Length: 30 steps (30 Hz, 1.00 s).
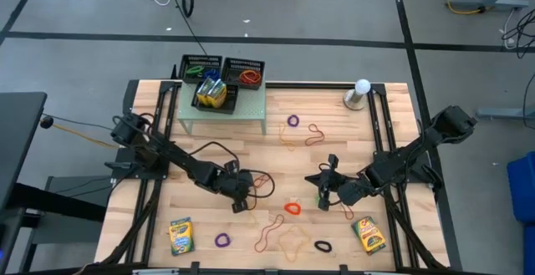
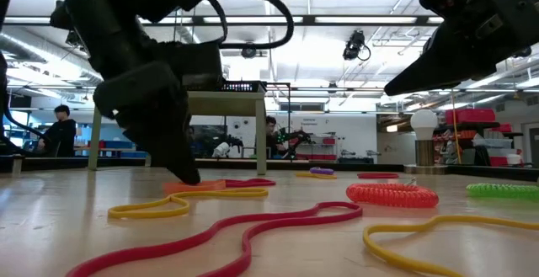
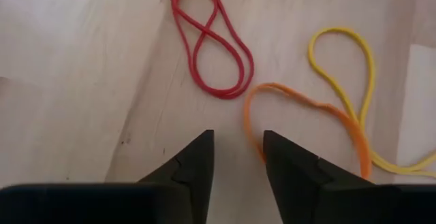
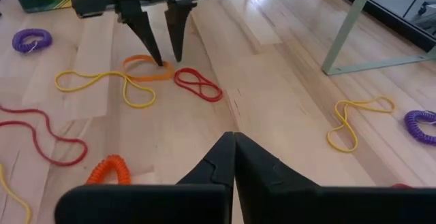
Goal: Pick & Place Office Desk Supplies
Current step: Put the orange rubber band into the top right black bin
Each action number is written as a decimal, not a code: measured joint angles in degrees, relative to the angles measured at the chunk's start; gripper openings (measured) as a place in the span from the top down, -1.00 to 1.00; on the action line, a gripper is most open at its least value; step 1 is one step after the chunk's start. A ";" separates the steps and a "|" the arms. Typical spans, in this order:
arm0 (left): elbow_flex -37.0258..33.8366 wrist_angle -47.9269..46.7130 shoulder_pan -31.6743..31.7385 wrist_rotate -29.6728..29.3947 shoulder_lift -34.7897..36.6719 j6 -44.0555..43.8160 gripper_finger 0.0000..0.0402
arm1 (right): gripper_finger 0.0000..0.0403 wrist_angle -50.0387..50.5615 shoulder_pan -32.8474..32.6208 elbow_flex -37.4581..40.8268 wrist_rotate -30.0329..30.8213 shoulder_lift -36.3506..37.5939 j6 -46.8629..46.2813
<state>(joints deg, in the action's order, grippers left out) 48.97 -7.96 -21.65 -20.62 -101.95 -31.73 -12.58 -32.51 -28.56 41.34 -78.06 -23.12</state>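
Left claw [image 3: 236, 157]: parted narrowly, empty, tips by orange band [image 3: 310, 112]
Right claw [image 4: 234, 157]: closed, empty

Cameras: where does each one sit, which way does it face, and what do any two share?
High: overhead, slanting down on both arms.
Low: at tabletop height, facing the room; left hand near.
Left wrist: past its open fingers at the orange band.
Right wrist: past its shut fingers toward the left hand.
Both wrist views share the red band.
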 joint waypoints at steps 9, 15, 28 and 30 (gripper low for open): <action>0.67 0.03 -1.11 0.33 -1.15 2.29 0.80 | 0.94 -0.04 0.00 0.00 0.00 0.00 0.05; 7.53 -7.22 -1.98 -1.29 -0.56 7.18 0.97 | 0.94 -0.04 -0.04 0.00 -0.02 0.00 0.03; 26.71 -28.09 3.92 -29.21 18.93 19.07 0.98 | 0.94 -6.76 -0.04 4.55 -0.04 0.00 -0.12; 29.12 -27.55 8.23 -30.81 21.47 22.29 0.98 | 0.94 -8.28 -0.03 5.30 -0.05 0.00 -0.01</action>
<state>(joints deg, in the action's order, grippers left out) 78.09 -35.51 -13.42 -51.43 -80.49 -9.44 -20.86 -32.55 -23.26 41.29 -78.06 -23.13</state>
